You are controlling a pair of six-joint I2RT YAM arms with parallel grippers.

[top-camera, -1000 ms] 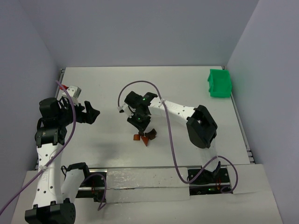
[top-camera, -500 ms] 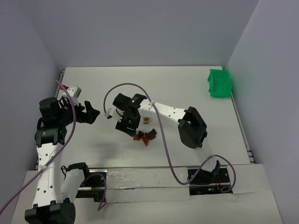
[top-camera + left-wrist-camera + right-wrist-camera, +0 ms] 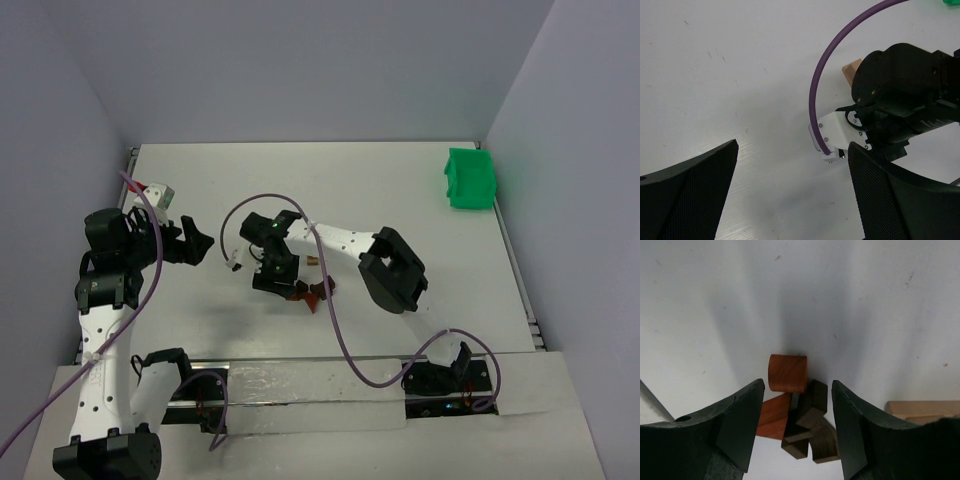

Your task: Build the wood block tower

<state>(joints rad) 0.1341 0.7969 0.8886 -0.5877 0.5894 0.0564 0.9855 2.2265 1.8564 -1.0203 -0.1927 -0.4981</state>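
Note:
The wood blocks lie in a loose heap on the white table point(image 3: 420, 300); no stacked tower shows. In the right wrist view a reddish-brown rounded block point(image 3: 787, 373), a reddish wedge point(image 3: 773, 417) and dark brown pieces point(image 3: 812, 400) lie between the open jaws of my right gripper point(image 3: 797, 390). A light tan block point(image 3: 920, 410) lies to their right, outside the jaws. From the top, the right gripper point(image 3: 283, 283) hangs low just left of the heap point(image 3: 318, 291), and the tan block point(image 3: 312, 261) lies behind it. My left gripper point(image 3: 198, 243) is open and empty, further left.
A green bin point(image 3: 469, 178) stands at the far right corner. The right arm's purple cable point(image 3: 820, 90) loops over the table between the grippers. In the left wrist view the right arm's black wrist point(image 3: 905, 95) hides most of the tan block point(image 3: 851, 70).
My right gripper has swung left and lower, so the tan block behind the heap is uncovered. The heap has not moved. The left arm has not moved.

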